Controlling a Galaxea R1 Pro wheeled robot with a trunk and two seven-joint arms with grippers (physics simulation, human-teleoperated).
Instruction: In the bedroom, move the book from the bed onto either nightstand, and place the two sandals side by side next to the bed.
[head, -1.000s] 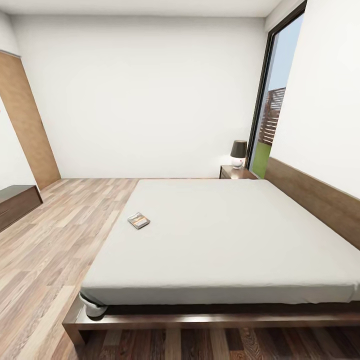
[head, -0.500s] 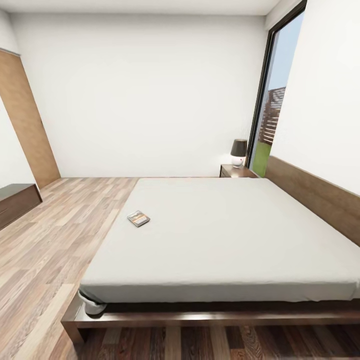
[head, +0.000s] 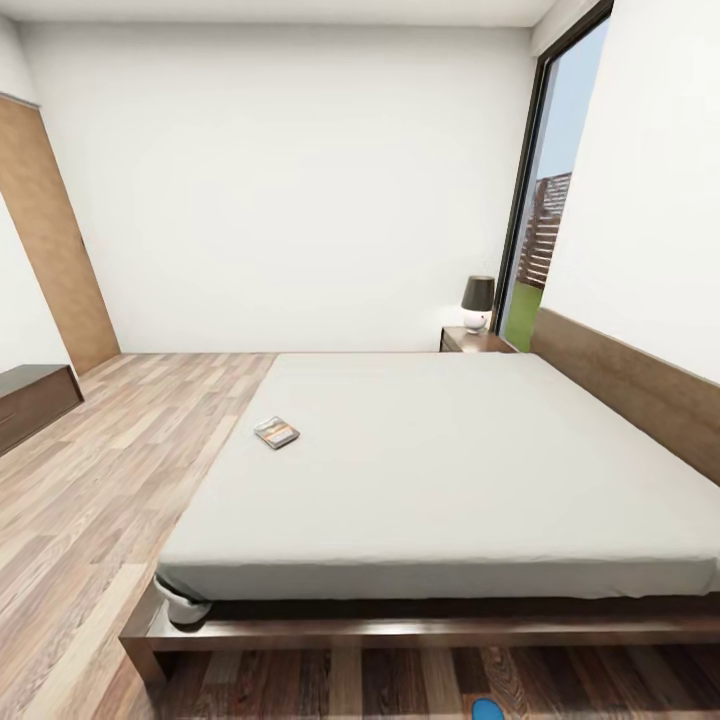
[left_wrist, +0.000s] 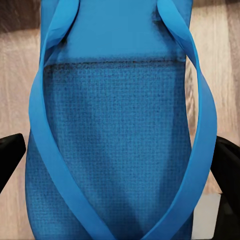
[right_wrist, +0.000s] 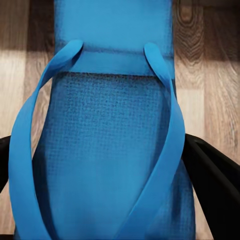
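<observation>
Right now the small thin grey book (head: 277, 432) lies on the big grey mattress of the dark wooden bed (head: 450, 470), near its left edge. Each gripper's black fingers (left_wrist: 10, 155) (right_wrist: 212, 175) seem to pinch a bright blue sandal (left_wrist: 117, 150) (right_wrist: 107, 150) above the wood-plank floor (head: 90, 480).

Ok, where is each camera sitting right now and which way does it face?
Head view: high at the foot of the bed, looking across it at the book and far nightstand.
Left wrist view: looks down along dark fingers flanking a blue sandal.
Right wrist view: the same over another sandal, fingers beside it.
Shared: wood-plank floor.
</observation>
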